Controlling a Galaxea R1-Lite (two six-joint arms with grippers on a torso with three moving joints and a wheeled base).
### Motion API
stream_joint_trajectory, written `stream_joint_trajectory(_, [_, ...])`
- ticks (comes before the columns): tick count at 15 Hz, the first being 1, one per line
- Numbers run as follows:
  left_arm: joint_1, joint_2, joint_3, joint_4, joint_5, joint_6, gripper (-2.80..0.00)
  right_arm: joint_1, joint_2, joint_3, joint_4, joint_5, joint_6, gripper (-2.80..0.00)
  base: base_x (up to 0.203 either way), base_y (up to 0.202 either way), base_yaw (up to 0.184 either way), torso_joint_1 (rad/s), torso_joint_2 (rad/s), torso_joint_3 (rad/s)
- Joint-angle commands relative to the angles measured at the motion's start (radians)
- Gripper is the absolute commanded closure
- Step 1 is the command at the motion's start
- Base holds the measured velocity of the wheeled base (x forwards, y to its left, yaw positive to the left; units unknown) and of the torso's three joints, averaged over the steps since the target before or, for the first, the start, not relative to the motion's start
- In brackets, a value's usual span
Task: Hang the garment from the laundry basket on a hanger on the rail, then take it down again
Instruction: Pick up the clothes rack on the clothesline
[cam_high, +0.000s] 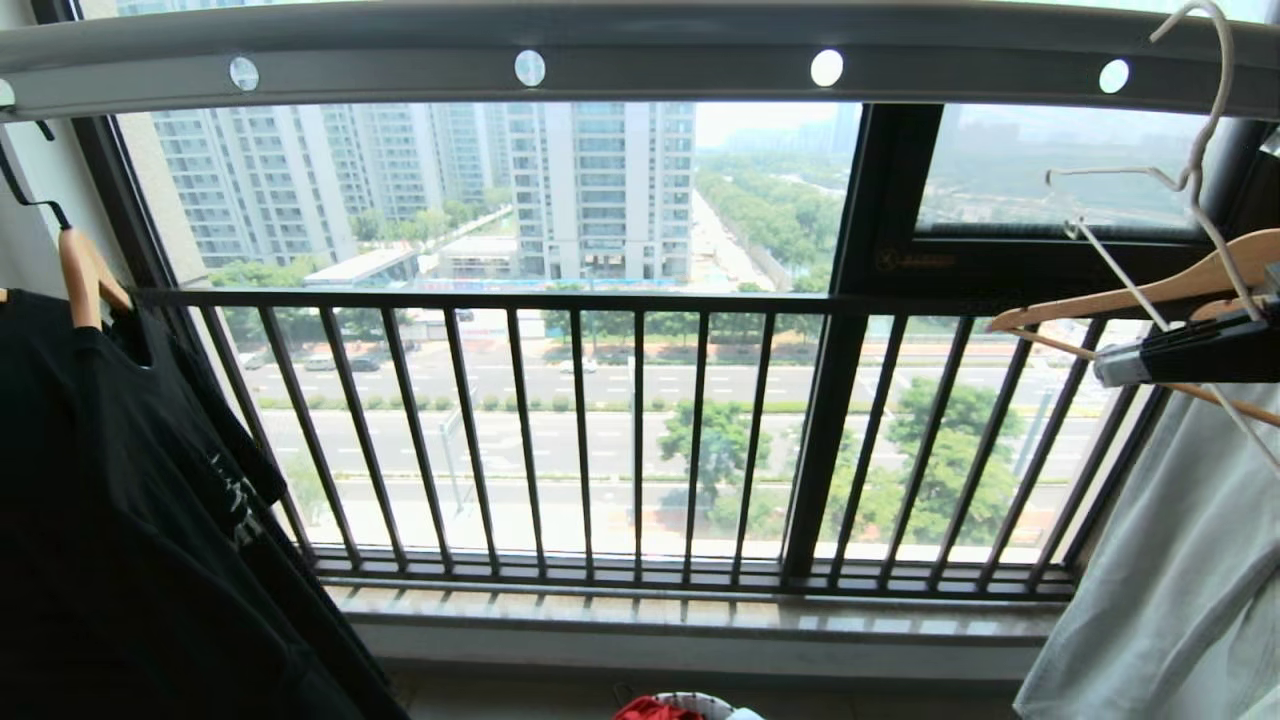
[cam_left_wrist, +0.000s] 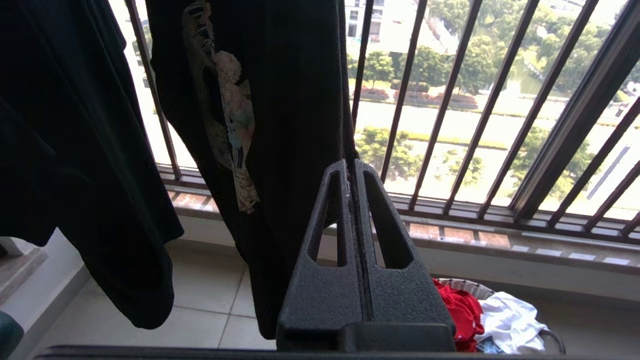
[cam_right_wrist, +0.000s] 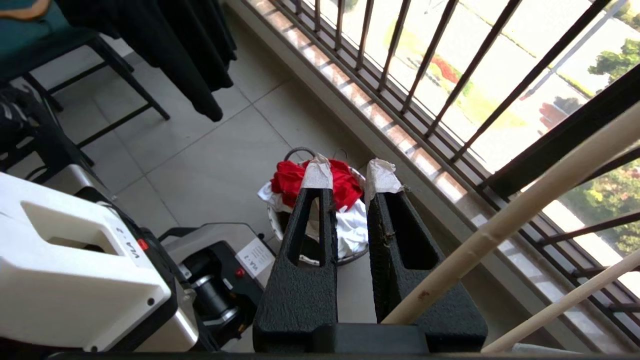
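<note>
Right wrist view: the small round white-rimmed laundry basket (cam_right_wrist: 272, 220) is sitting on the tiled floor, holding the crumpled red garment (cam_right_wrist: 292, 181) above white cloth (cam_right_wrist: 352, 227). The right pincer (cam_right_wrist: 348, 175) is hovering slightly parted, empty; the left pincer (cam_left_wrist: 350, 167) is resting closed.

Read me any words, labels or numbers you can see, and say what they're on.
"VLA 2": on the white robot casing.
Paper label on the black unit beside it: too small to read.
White lettering on the black shirt: unreadable.
Gold mark on the window frame: blurred.
</note>
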Motion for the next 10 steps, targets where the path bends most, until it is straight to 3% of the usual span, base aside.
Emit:
stream_joint_trajectory(1, [0.0,0.001,0.0,0.0,0.001,-0.001,0.0,0.0,-0.067,0.067,0.006,0.086,0.02,0.0,0.0,0.0,0.0,0.0,0.0,0.0])
stream_joint_trajectory(4, [0.0,0.001,0.0,0.0,0.001,-0.001,0.0,0.0,-0.095,0.148,0.006,0.228,0.074,0.0,0.0,0.0,0.0,0.0,0.0,0.0])
stream_joint_trajectory(10, [0.0,0.001,0.0,0.0,0.001,-0.001,0.0,0.002,-0.057,0.292,0.005,0.432,0.073,0.0,0.0,0.0,0.0,0.0,0.0,0.0])
